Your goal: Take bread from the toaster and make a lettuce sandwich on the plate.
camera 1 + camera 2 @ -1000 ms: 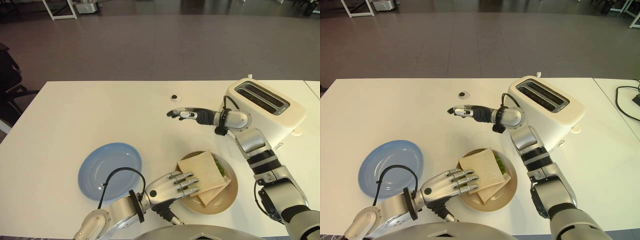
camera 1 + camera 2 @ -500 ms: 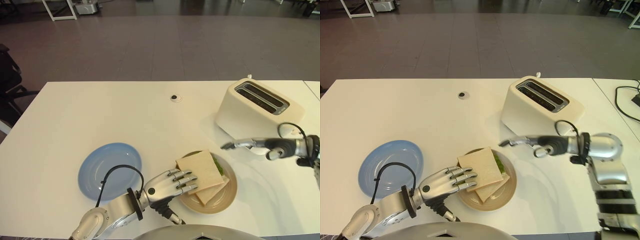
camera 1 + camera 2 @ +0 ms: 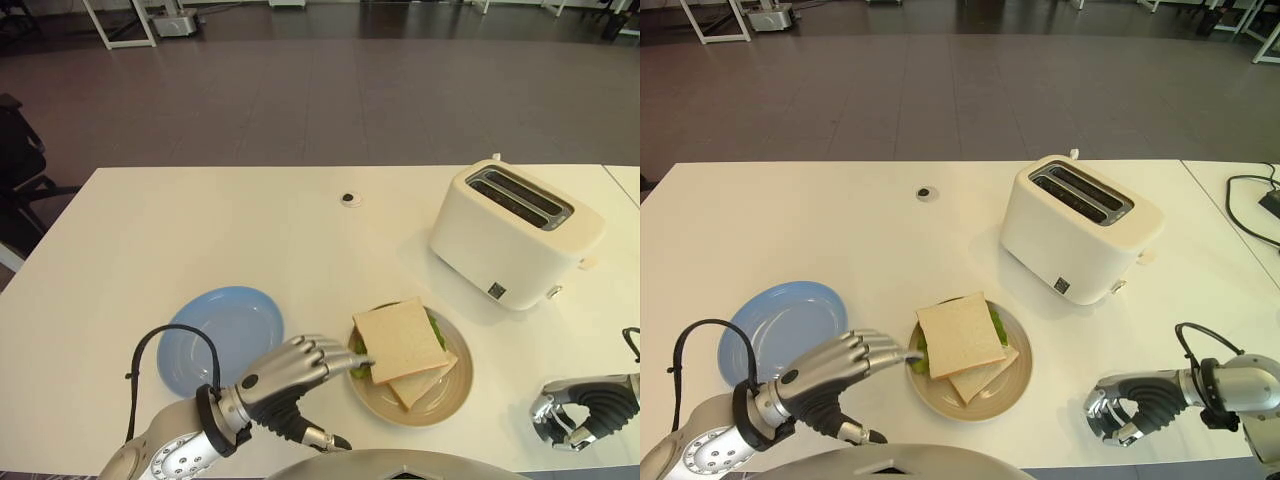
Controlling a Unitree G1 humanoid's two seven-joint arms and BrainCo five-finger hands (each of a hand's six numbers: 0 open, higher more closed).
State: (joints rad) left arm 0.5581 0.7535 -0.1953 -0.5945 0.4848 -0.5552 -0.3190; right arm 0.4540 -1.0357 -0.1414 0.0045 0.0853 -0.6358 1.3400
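Observation:
A sandwich lies on the tan plate [image 3: 441,409]. Its top bread slice [image 3: 398,338] sits skewed over a lower slice [image 3: 426,382], with green lettuce [image 3: 438,335] peeking out at the edges. My left hand [image 3: 286,374] is moving in the air just left of the plate, fingers loosely bent and holding nothing, one fingertip at the lettuce by the plate's left rim. At the table's front right edge my right hand [image 3: 1134,408] is curled into a fist, empty. The white toaster [image 3: 515,240] stands at the back right, both slots dark.
A blue plate [image 3: 215,335] sits bare, left of the sandwich and behind my left hand. A small round fitting [image 3: 348,199] is set in the table's far middle. A black cable [image 3: 1252,200] lies on the neighbouring table at right.
My right hand swung from in front of the toaster down to the front right edge and curled shut. My left hand drew back off the top bread slice.

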